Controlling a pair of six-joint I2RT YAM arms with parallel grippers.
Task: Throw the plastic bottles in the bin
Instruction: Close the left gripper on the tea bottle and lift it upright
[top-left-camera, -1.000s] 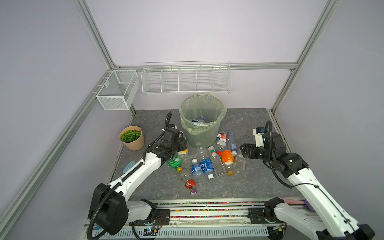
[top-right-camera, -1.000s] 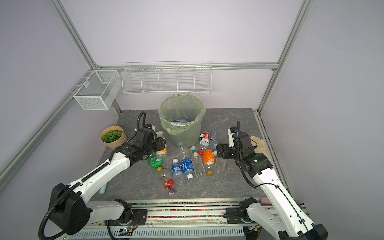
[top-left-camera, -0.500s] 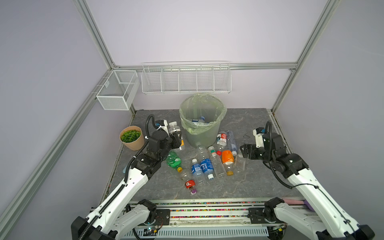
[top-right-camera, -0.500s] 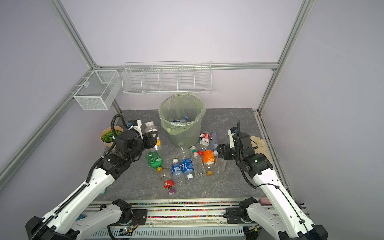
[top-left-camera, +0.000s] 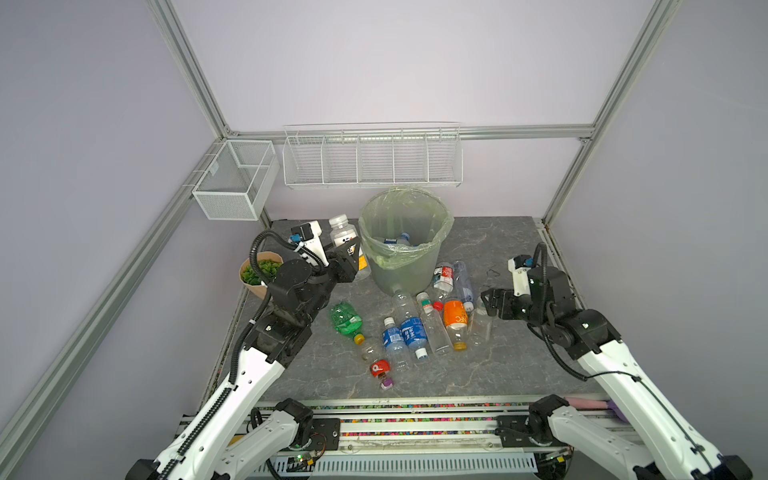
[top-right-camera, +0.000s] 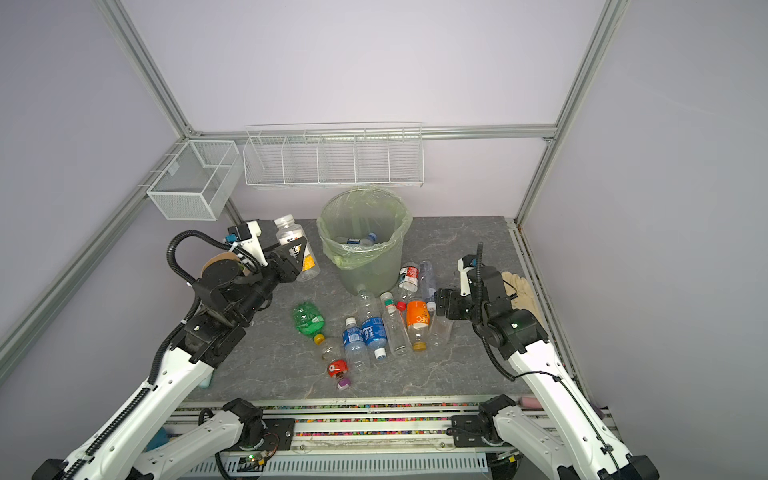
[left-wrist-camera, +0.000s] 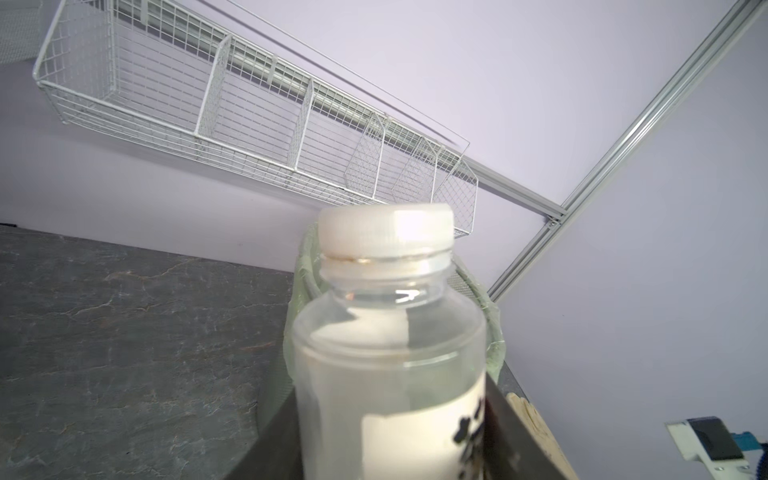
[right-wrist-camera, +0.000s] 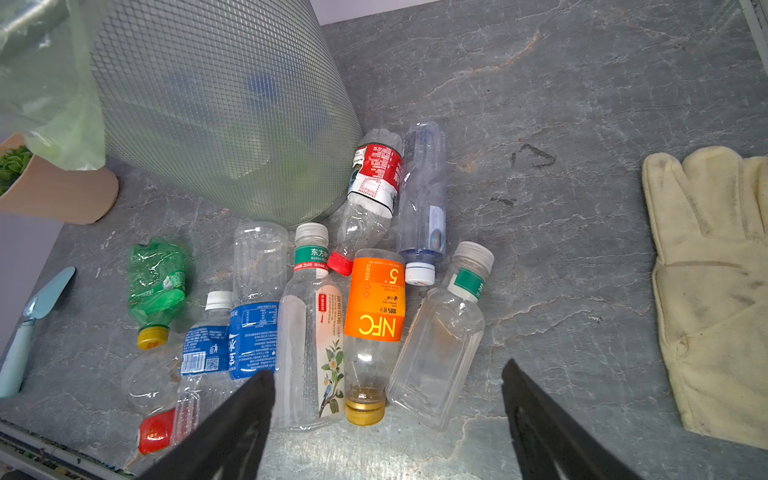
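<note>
1. The left pincer (top-left-camera: 348, 254) pinches a white-capped bottle (top-left-camera: 341, 232) around its labelled body, upright and clear of the counter (top-left-camera: 505, 253).
2. The bin (top-left-camera: 409, 272) stands just beside that pincer, to its right, with at least 1 blue-capped bottle (top-left-camera: 397, 240) already inside.
3. The step in hand looks like carrying this bottle to the bin. The next move calls for raising it over the rim, then spreading the jaws above the opening.
4. The right pincer (right-wrist-camera: 385, 370) is spread wide and empty, hovering above the loose bottles (top-left-camera: 419, 328). An orange-labelled bottle (right-wrist-camera: 376, 303) lies just ahead of it, a likely next pick.
</note>
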